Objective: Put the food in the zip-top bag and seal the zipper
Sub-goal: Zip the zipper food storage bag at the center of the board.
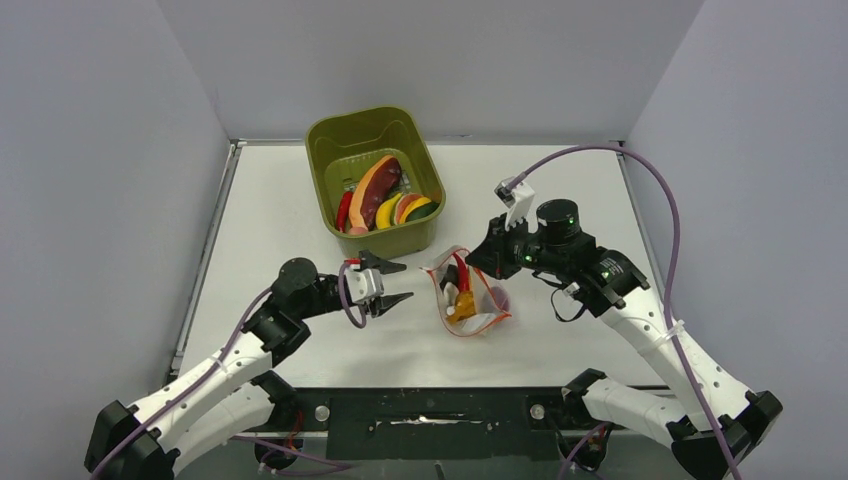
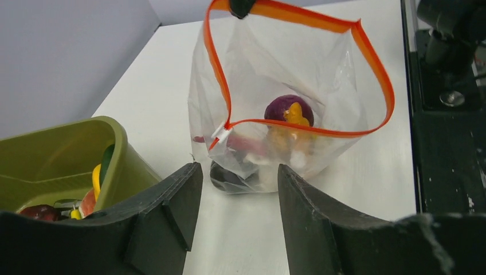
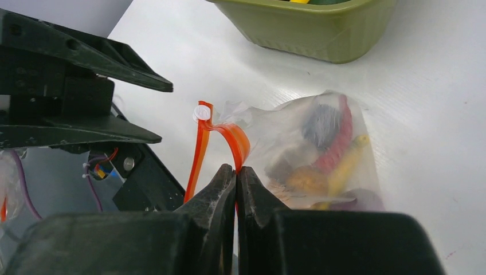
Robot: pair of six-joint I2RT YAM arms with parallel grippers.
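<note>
Right claw (image 3: 236, 172) clenched on the zipper (image 3: 199, 150) of the bag (image 1: 470, 296), mouth held open.
The bag stands mid-frame on the surface (image 1: 570, 190) with some food (image 2: 289, 112) inside. The left claw (image 1: 392, 283), released, sits just left of it. More food lies in the bin (image 1: 360, 130) above.

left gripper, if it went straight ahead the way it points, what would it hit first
Most likely the zip-top bag: it stands open right ahead of the left gripper, centred in the left wrist view. Depth is unclear.
</note>
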